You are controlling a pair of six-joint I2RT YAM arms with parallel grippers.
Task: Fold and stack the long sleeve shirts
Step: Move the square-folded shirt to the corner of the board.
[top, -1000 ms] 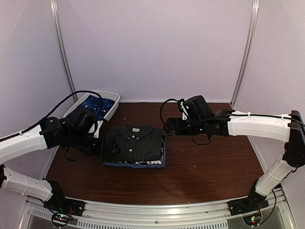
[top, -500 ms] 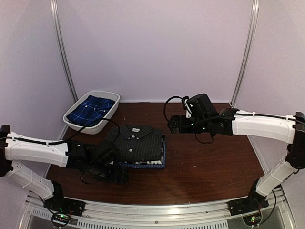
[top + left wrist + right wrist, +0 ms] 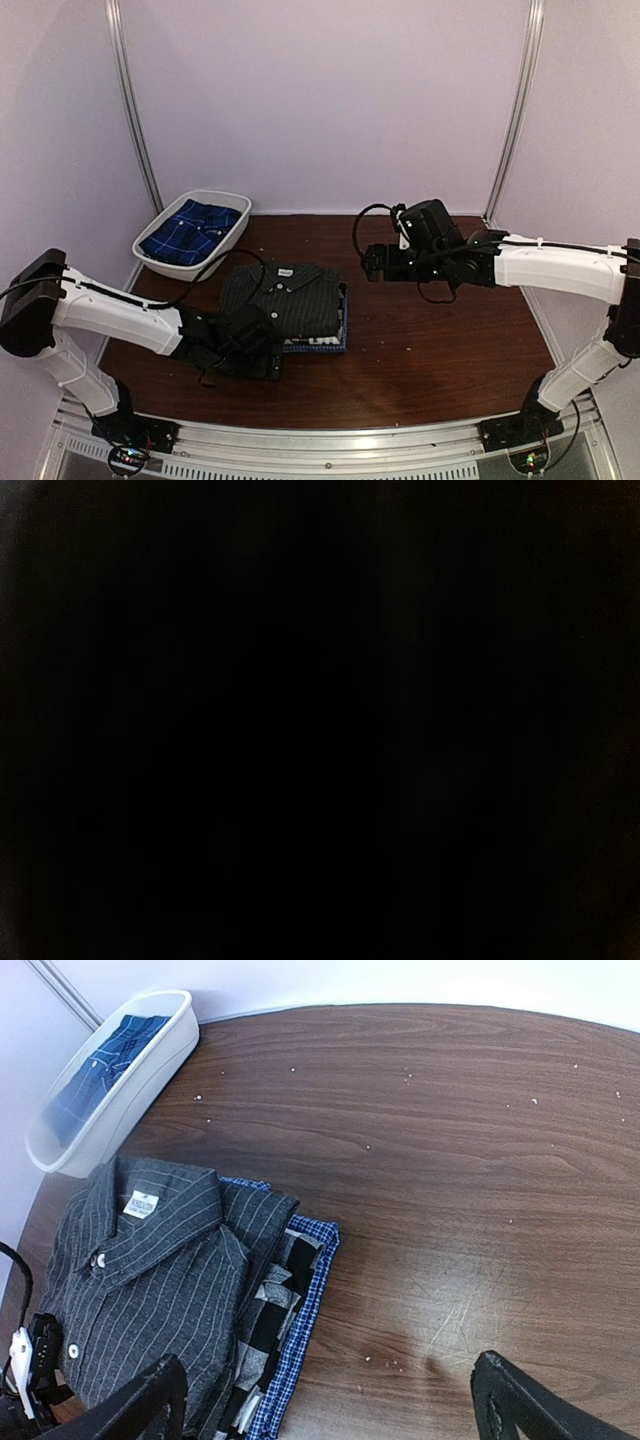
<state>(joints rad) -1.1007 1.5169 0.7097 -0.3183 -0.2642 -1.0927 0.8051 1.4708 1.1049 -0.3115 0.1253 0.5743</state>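
Stack of folded long sleeve shirts [image 3: 285, 305] sits mid table [image 3: 450, 340], pinstriped one on top. The left gripper [image 3: 262, 355], jaws spread, is low at its near-left corner and could drag layers askew. The right gripper [image 3: 325, 1400] hovers spread, apart.

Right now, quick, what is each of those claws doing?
Left gripper: jaws wide, by the folded shirt stack; hold cannot be told.
Right gripper: open, holding nothing.

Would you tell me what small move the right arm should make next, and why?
Probably lower the open right gripper to the right edge of the pinstriped shirt and nudge inward. There the checked shirt and the blue shirt stick out from under it, and the gripper hovers empty beside them.
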